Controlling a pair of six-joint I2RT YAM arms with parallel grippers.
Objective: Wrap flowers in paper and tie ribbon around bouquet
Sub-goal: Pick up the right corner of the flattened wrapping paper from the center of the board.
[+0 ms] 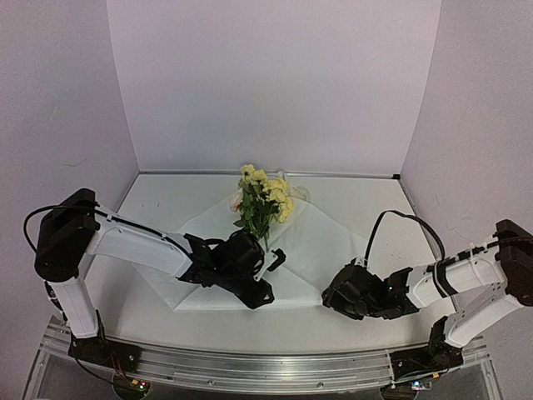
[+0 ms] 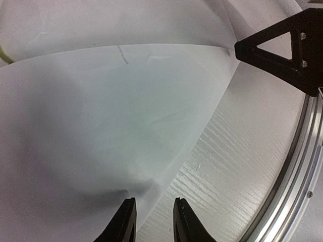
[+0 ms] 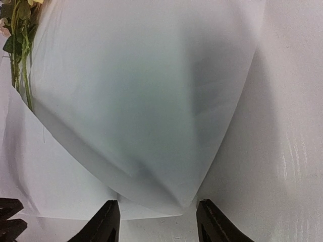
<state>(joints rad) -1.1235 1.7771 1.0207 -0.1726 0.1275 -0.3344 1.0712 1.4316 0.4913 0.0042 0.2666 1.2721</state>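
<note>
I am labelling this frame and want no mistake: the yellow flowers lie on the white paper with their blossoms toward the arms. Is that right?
Not quite. The flowers do lie on the white paper, but their blossoms point toward the back wall. It is the stems that point toward the near edge of the table, where the arms stand. The top external view shows this.
</note>
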